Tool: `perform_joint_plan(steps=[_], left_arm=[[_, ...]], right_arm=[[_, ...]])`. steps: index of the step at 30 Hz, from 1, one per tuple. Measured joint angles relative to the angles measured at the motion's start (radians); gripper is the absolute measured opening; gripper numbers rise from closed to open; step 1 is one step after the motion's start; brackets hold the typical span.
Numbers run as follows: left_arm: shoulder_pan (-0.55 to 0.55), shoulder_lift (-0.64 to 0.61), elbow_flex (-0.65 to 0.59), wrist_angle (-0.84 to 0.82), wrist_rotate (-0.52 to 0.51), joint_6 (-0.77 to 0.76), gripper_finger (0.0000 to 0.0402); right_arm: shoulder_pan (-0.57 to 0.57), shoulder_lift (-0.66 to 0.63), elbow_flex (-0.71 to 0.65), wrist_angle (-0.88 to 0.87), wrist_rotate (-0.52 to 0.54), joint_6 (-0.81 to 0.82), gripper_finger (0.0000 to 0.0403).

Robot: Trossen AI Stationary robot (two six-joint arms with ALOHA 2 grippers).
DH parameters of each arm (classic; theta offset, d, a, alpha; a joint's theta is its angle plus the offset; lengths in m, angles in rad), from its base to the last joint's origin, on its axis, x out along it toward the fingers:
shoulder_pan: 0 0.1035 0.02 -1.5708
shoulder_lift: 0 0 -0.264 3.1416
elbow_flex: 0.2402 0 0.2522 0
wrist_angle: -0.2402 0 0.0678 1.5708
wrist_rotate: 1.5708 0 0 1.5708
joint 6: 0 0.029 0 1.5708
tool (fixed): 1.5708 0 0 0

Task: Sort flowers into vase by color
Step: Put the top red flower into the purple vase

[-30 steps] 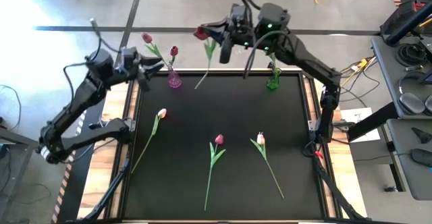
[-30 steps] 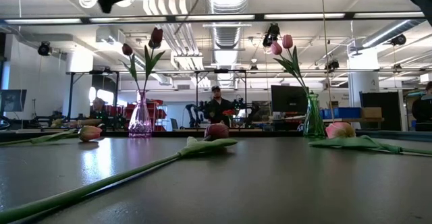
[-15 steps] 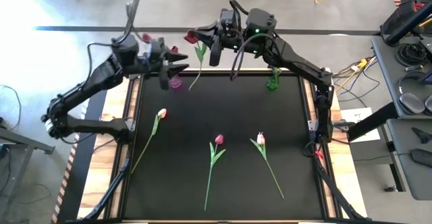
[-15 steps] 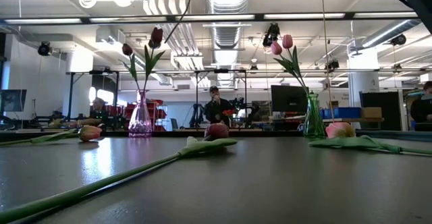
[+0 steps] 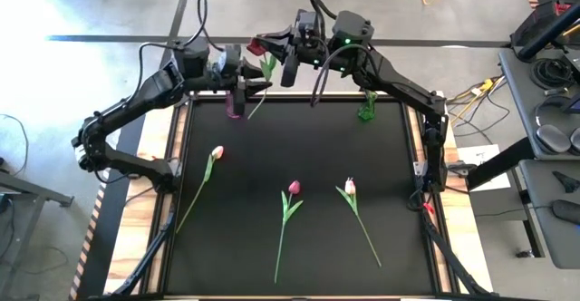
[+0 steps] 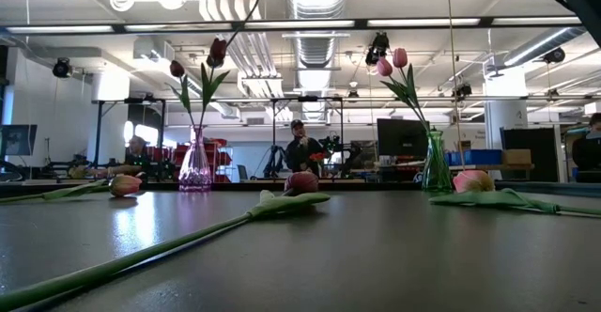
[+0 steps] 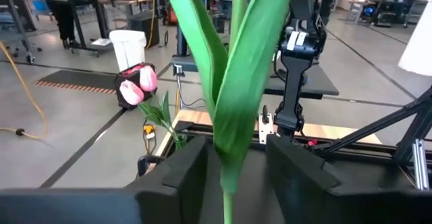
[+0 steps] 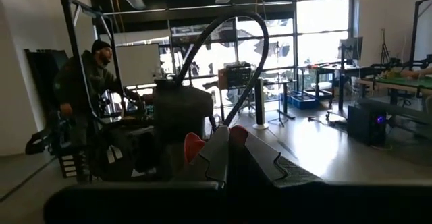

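My right gripper (image 5: pixel 275 51) is high over the table's far edge, shut on a dark magenta tulip (image 5: pixel 257 45) whose stem slants down. My left gripper (image 5: pixel 257 85) is open beside it. In the left wrist view its fingers (image 7: pixel 181 178) stand on either side of the tulip's stem and leaves (image 7: pixel 233 116); I see no touch. The purple vase (image 6: pixel 195 164) holds two magenta tulips and the green vase (image 6: pixel 435 164) holds two pink ones. On the table lie a pale tulip (image 5: pixel 216 153), a magenta tulip (image 5: pixel 294 188) and a pink-white tulip (image 5: pixel 350 187). My right gripper pinches the magenta tulip between its two shut fingers (image 8: pixel 229 150), on the head (image 5: pixel 266 59). The fingers come level from the table's right and lie across the head. The tulip is lifted clear; its stem (image 5: pixel 254 101) hangs below, slanting toward the purple vase.
The purple vase (image 5: pixel 235 111) stands at the far left of the black mat, partly under my left gripper; the green vase (image 5: pixel 366 111) stands at the far right. The three loose tulips lie across the mat's middle. People and benches show in the room behind.
My left gripper has swung toward the table's right along the far edge, passing over the purple vase, and now has its open fingers around the held tulip's stem. My right gripper has shifted a little to the left with the tulip, then held still.
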Motion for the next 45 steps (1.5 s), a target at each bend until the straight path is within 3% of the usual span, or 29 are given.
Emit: perform_joint_plan(steps=[9, 13, 21, 26, 31, 39, 45], left_arm=[[-0.015, 0.030, 0.012, -0.007, -0.001, 0.021, 0.0011], [-0.015, 0.006, 0.010, -0.011, -0.025, 0.039, 0.0007], [-0.009, -0.086, 0.006, -0.048, -0.146, 0.084, 0.0002], [0.020, -0.170, -0.065, -0.029, -0.199, 0.075, 0.0001], [0.079, -0.272, -0.196, 0.041, -0.277, 0.071, 0.0001], [0.239, -0.426, -0.489, 0.396, -0.281, 0.010, 0.0000], [0.355, -0.457, -0.669, 0.599, -0.281, -0.012, 0.0000]], right_arm=[[0.007, 0.000, 0.000, -0.005, -0.001, 0.017, 0.0017], [0.007, 0.000, 0.000, -0.020, -0.002, 0.005, 0.0052], [0.007, -0.031, 0.000, -0.038, -0.001, -0.030, 0.0170], [0.007, -0.081, 0.001, -0.082, 0.072, -0.106, 0.0194], [0.013, -0.128, 0.001, -0.199, 0.155, -0.170, 0.0159], [0.039, -0.143, 0.001, -0.271, 0.158, -0.204, 0.0020], [0.057, -0.141, 0.001, -0.269, 0.168, -0.227, 0.0012]])
